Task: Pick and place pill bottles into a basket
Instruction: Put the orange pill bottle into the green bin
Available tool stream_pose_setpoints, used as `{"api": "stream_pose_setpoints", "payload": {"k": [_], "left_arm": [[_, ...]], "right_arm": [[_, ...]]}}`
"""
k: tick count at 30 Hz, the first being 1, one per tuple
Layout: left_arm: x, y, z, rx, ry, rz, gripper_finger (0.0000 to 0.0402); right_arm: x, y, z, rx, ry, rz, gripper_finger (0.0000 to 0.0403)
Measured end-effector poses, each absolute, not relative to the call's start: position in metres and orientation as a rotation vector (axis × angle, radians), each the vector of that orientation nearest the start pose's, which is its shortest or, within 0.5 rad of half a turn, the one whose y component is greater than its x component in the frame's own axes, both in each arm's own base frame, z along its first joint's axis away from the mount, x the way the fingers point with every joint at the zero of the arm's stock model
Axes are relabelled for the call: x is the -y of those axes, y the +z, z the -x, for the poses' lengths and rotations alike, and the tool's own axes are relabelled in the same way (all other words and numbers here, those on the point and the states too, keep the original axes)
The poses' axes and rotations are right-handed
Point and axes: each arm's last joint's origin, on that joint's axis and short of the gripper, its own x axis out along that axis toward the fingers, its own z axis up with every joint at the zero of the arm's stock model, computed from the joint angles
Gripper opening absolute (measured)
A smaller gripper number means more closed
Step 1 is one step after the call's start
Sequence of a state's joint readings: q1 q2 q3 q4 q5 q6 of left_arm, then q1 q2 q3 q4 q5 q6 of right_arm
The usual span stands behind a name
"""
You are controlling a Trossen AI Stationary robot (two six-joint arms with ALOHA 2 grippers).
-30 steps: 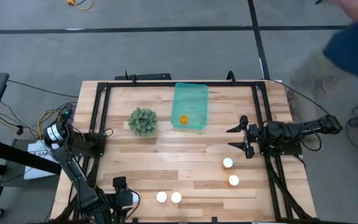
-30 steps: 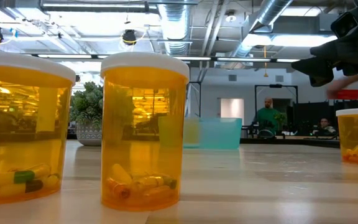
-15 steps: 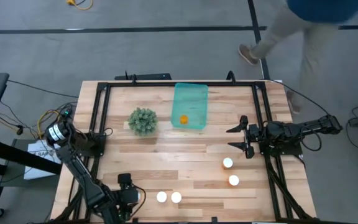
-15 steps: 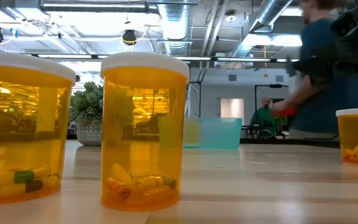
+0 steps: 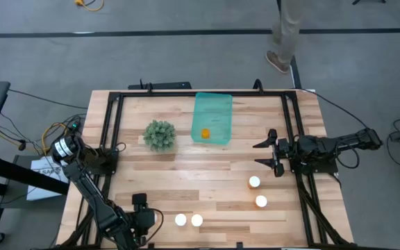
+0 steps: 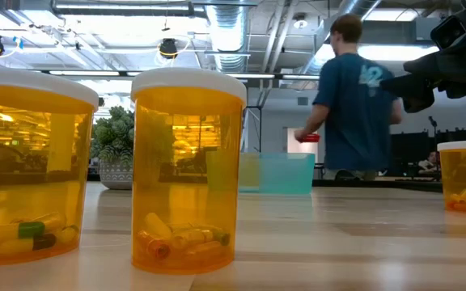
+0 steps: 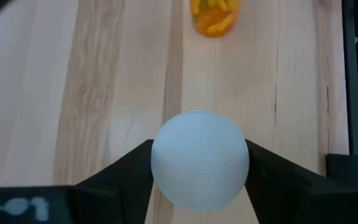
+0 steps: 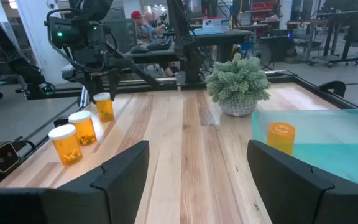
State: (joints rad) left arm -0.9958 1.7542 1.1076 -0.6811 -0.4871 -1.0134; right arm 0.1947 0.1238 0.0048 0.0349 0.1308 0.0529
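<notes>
My left gripper [image 5: 144, 217] stands near the table's near left corner, shut on a pill bottle [image 8: 104, 107] that it hides from above. Two more pill bottles [image 5: 180, 220] [image 5: 196, 220] stand upright just to its right, and two others [image 5: 254, 182] [image 5: 261, 201] stand at the near right. The teal basket [image 5: 212, 101] sits at the far middle with one orange bottle [image 5: 205, 133] inside. At the table's right side my right gripper [image 5: 269, 154] hovers open, with nothing between its fingers. My left gripper pinches the bottle's round white cap [image 7: 199, 158] between its two fingers [image 7: 126, 180], one on each side. The fingers come from above, pointing down. The bottle is upright below them; whether its base is on the table I cannot tell.
A green bushy plant [image 5: 160, 135] stands left of the basket. Black frame rails [image 5: 113, 132] run along the table's left, far and right sides. A person [image 6: 354, 105] walks on the floor beyond the table's far edge. Bare wood lies across the table's middle.
My left gripper has shifted a little toward the table's right edge, and is still moving. The person has walked from beside the table's far right corner to beyond its far edge.
</notes>
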Motion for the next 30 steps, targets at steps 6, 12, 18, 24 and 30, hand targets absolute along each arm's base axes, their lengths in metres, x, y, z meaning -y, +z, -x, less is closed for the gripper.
{"api": "stream_pose_setpoints", "payload": {"k": [6, 12, 18, 24, 30], "left_arm": [[0.256, 0.174, -0.196, -0.956, 0.17, -0.002, 0.0205], [0.243, 0.182, -0.208, -0.845, 0.303, -0.064, 0.0207], [0.227, 0.198, -0.227, -0.675, 0.469, -0.16, 0.0207], [0.2, 0.211, -0.255, -0.562, 0.617, -0.297, 0.0208], [0.165, 0.221, -0.282, -0.442, 0.82, -0.411, 0.0208]], "right_arm": [[-0.017, 0.159, -0.103, -0.085, 0.061, -0.039, 0.0265], [-0.017, 0.158, -0.103, -0.085, 0.062, -0.039, 0.0265], [-0.017, 0.159, -0.103, -0.085, 0.062, -0.039, 0.0265], [-0.017, 0.158, -0.103, -0.085, 0.062, -0.039, 0.0265], [-0.017, 0.158, -0.103, -0.085, 0.062, -0.039, 0.0265]]}}
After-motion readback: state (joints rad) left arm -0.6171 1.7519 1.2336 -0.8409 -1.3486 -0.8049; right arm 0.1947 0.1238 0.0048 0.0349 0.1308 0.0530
